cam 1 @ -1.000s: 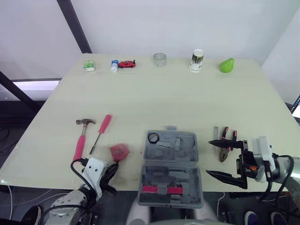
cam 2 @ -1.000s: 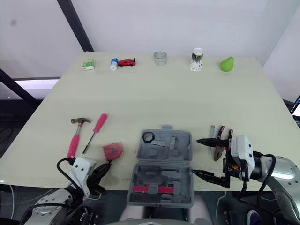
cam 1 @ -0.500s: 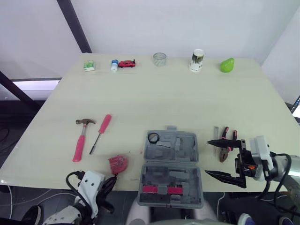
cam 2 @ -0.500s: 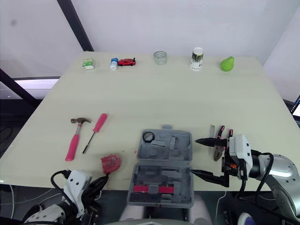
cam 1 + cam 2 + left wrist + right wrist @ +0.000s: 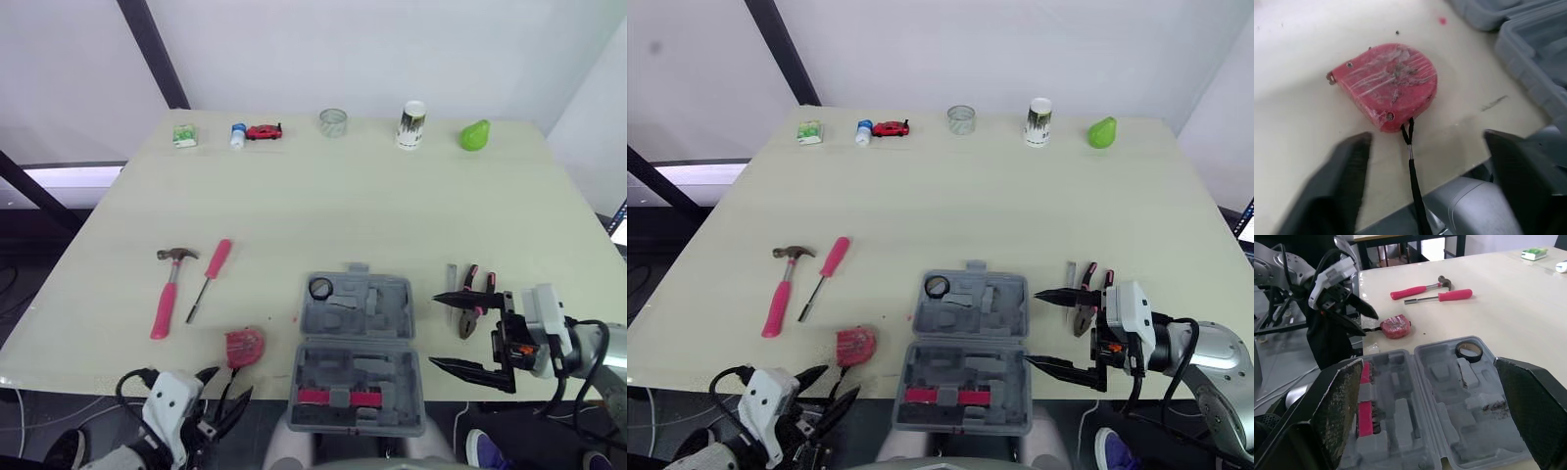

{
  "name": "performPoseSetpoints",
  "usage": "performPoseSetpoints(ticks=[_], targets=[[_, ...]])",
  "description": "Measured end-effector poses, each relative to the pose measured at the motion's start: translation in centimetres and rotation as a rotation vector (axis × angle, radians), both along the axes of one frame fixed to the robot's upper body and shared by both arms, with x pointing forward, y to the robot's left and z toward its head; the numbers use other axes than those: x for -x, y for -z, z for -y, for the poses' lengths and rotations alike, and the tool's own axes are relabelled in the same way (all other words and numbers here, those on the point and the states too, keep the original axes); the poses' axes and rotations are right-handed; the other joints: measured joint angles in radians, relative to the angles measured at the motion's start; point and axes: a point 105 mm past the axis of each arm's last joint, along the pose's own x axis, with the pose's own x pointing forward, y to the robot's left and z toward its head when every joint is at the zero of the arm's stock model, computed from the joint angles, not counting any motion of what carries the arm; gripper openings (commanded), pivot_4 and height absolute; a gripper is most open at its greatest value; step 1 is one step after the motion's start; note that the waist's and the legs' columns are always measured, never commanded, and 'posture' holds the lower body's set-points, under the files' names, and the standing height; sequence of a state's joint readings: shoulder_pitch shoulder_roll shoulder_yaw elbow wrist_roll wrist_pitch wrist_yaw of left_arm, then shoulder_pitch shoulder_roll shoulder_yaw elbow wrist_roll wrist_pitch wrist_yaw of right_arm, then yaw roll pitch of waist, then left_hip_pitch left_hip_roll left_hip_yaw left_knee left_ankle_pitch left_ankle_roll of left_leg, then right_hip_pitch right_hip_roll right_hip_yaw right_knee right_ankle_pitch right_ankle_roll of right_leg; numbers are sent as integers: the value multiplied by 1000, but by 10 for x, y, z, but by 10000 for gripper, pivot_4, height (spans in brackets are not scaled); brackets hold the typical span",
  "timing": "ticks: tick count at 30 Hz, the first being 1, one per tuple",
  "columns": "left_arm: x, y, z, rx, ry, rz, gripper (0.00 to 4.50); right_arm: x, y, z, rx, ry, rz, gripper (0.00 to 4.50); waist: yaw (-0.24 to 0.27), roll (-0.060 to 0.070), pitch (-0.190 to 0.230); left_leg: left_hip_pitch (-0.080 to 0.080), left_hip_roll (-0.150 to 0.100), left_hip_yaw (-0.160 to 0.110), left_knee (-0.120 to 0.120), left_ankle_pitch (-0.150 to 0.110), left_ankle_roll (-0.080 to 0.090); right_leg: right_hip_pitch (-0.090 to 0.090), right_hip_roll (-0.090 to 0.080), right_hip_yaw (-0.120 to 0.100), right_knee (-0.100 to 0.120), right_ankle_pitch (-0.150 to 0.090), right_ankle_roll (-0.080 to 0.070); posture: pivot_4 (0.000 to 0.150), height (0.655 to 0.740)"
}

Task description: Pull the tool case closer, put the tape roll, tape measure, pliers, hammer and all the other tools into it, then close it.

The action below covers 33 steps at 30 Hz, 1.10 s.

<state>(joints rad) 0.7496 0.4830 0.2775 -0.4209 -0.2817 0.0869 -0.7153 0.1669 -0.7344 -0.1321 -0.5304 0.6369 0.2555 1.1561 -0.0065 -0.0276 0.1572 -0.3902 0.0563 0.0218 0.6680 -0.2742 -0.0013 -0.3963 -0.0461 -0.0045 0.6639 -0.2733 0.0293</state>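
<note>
The left gripper hangs nearest, off the left front corner of the open tool case, fingers spread and empty. The right gripper gapes empty just right of the case. The tape measure lies just left, the pliers right. The tape roll seems seated in the case's far half. The hammer lies well left.

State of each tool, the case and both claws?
Case, open, flat.
Tape roll, in case.
Tape measure, loose on table.
Hammer, on table.
Screwdriver, on table.
Pliers, on table.
Left claw, open, empty.
Right claw, open, empty.
</note>
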Motion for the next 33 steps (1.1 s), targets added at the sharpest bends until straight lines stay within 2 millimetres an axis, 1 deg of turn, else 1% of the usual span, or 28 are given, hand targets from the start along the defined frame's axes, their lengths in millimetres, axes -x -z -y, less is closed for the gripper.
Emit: performPoseSetpoints(ticks=[2,4,6,9,11,13,18,19,20,21,23,24,25,30,33], targets=[[-1,-9,-6,-16,54,46,44434,0,0,0,0,-2,0,45000,4,0,0,-1,0,0,0,0,0,0,0,-1,0,0,0,1500,7400],[-4,-13,-10,-19,68,72,44434,0,0,0,0,-2,1,45000,5,0,0,-1,0,0,0,0,0,0,0,-1,0,0,0,1500,7400],[-8,-19,-13,-16,125,107,44434,0,0,0,0,-2,2,45000,8,0,0,-1,0,0,0,0,0,0,0,-2,0,0,0,1500,7400],[-17,-29,-23,-37,190,143,44434,-1,-1,0,0,-2,9,45000,12,1,0,-1,0,-1,0,0,0,0,0,-2,0,0,0,1500,7400],[-29,-34,-29,-66,289,158,44434,-2,-2,-1,2,2,21,45000,18,1,0,-1,0,-1,1,0,0,0,1,-3,0,0,0,1500,7400],[-32,-36,-30,-69,328,164,44434,-2,-3,-2,2,-1,27,45000,19,1,0,-1,0,0,1,0,0,0,0,-2,-1,0,0,1500,7400],[-46,-32,-22,-56,466,146,44434,0,0,-4,26,-31,28,45000,19,1,0,-2,0,0,1,0,0,0,1,-2,-1,2,4,1500,7400],[-54,-30,-20,-56,492,146,44434,0,1,-5,40,-45,26,45000,20,1,0,-2,0,-1,1,0,0,0,1,-3,0,2,4,1500,7400],[-55,-30,-20,-58,495,145,44434,0,1,-6,42,-47,26,45000,20,1,0,-2,0,-1,1,0,0,0,1,-3,0,2,4,1500,7400],[-63,-30,-18,-57,516,151,44434,0,1,-6,51,-50,29,45000,20,1,0,-2,0,-1,1,0,0,0,1,-3,0,2,4,1500,7400],[-66,-30,-17,-58,537,146,44434,0,1,-5,57,-53,29,45000,20,1,0,-2,0,-1,1,0,0,0,1,-3,0,2,4,1500,7400],[-70,-29,-16,-63,567,141,44434,0,1,-5,62,-54,28,45000,20,2,0,-2,0,-1,1,0,0,0,1,-3,0,2,4,1500,7400],[-78,-31,-14,-66,604,146,44434,-1,0,-7,62,-61,34,45000,20,2,0,-2,0,-1,1,0,0,0,1,-3,0,3,4,1500,7400],[-86,-30,-10,-56,681,134,44434,-2,0,-8,72,-65,42,45000,17,2,0,-2,0,-1,1,0,0,0,1,-3,0,3,4,1500,7400],[-88,-23,-13,-54,698,103,44434,-2,0,-8,76,-63,46,45000,19,2,0,-2,0,-1,1,0,0,0,1,-3,0,3,4,1500,7400]])
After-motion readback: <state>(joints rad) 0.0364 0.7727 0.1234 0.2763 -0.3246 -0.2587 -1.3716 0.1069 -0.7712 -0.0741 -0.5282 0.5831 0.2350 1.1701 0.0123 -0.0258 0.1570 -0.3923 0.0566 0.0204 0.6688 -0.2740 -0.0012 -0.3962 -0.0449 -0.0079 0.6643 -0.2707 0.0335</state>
